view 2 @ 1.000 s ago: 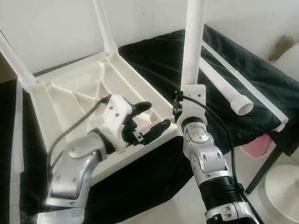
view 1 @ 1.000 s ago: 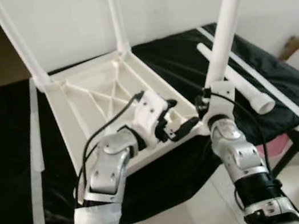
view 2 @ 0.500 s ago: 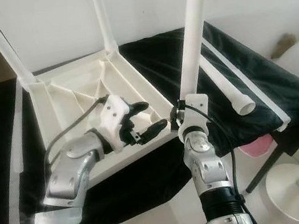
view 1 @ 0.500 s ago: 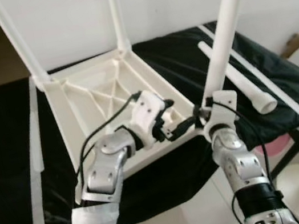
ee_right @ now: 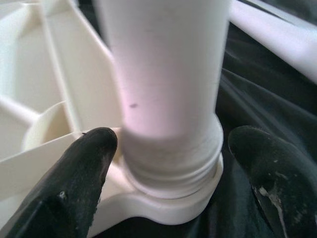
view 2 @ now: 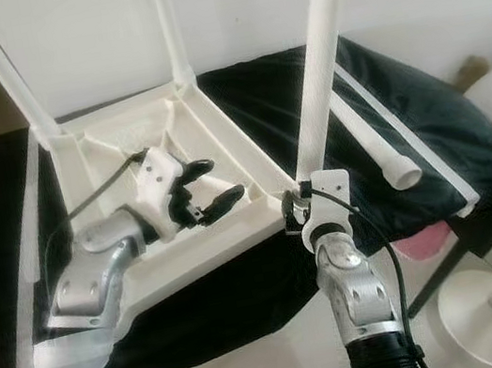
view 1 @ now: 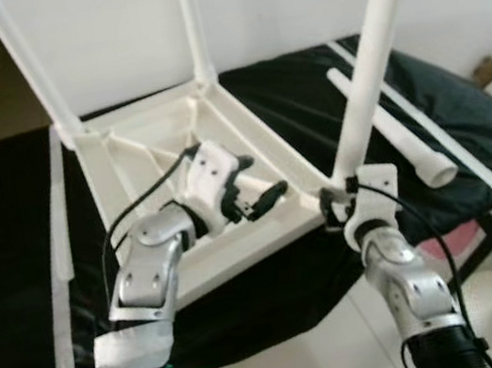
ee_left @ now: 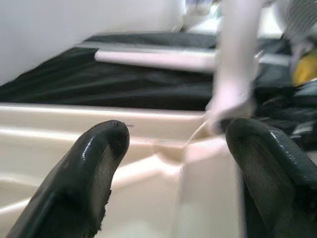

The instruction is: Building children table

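the white tabletop (view 1: 166, 160) lies upside down on a black-draped surface (view 1: 7, 236) in the centre of the frame, two legs (view 1: 191, 22) already standing at its far corners. a third leg (view 1: 367, 58) rises from the near right corner socket, leaning toward the upper right. the right claw (ee_right: 163, 163) sits at that leg's base with fingers (ee_right: 84, 163) spread wide on either side, not gripping it. the left claw (view 1: 250, 195) hovers over the ribbed underside, wide and empty. the step looks like seating the third leg. next would likely be fetching the spare leg (view 1: 390, 135) lying at right for the near left corner.
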You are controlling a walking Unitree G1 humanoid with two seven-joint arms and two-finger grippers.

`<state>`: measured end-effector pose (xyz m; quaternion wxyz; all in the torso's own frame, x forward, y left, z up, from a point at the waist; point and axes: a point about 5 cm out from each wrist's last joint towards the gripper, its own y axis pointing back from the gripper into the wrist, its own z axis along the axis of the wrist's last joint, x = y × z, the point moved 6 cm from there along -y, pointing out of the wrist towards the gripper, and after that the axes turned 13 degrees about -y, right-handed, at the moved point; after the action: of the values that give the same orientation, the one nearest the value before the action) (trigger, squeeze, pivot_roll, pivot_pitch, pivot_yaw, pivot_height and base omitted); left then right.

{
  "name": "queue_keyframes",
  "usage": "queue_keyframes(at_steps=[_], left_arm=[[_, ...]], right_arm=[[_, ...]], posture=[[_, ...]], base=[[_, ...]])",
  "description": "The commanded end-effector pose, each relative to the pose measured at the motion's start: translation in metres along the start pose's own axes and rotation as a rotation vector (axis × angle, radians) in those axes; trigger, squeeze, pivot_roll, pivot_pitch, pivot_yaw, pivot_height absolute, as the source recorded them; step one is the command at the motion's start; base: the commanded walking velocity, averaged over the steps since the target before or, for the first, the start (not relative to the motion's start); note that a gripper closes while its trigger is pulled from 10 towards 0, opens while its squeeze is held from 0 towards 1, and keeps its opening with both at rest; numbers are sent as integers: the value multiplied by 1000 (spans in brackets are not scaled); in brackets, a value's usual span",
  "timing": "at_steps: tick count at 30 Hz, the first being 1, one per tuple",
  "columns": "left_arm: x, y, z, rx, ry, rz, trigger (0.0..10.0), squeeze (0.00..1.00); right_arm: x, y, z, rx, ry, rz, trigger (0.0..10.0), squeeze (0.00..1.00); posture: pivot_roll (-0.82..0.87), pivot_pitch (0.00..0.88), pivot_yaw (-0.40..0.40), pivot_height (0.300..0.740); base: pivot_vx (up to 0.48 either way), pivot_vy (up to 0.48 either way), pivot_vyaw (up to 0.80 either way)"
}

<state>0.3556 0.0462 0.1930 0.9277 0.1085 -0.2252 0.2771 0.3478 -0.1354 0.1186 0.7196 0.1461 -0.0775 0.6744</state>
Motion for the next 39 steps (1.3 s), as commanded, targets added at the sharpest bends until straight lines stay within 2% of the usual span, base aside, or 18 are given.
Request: queue_keyframes(at_steps=[1,4,5,6,10,15,22,27,31,36,37,39], left_arm=[[31,10,-17,102,-41,179,10000,0],[31,10,-17,102,-41,179,10000,0],[42,18,-32,178,-85,207,10000,0],[44,21,-37,204,-101,214,10000,0],[49,25,-45,242,-124,221,10000,0],[62,41,-68,360,-196,240,10000,0],[67,49,-81,427,-251,245,10000,0],[80,70,-102,555,-343,271,10000,0],[91,77,-102,569,-367,318,10000,0],[102,83,-100,571,-346,365,10000,0],[109,91,-102,592,-358,380,10000,0],[110,96,-105,618,-380,372,10000,0]], right_arm=[[-1,8,-13,53,11,29,10000,0],[-1,8,-13,53,11,29,10000,0],[-4,14,-15,66,19,42,10000,0],[-5,15,-16,69,22,45,10000,0],[-8,18,-17,80,30,48,10000,0],[-13,27,-25,117,48,61,10000,0],[-17,30,-26,126,56,60,10000,0],[-26,32,-26,132,65,39,10000,0],[-26,31,-26,134,66,38,10000,0],[-25,29,-25,133,75,47,10000,0],[-25,27,-23,131,82,51,10000,0],[-26,25,-21,125,95,54,10000,0]], posture=[[20,0,13,740],[20,0,13,740],[15,0,18,740],[14,0,20,740],[14,0,19,740],[13,0,23,740],[10,0,24,740],[10,0,21,740],[8,0,19,740],[9,0,15,740],[10,0,12,740],[9,0,12,740]], base=[[0,0,0],[0,0,0],[0,0,0],[0,0,0],[0,0,0],[0,0,0],[0,0,0],[0,0,0],[0,0,0],[0,0,0],[0,0,0],[0,0,0]])
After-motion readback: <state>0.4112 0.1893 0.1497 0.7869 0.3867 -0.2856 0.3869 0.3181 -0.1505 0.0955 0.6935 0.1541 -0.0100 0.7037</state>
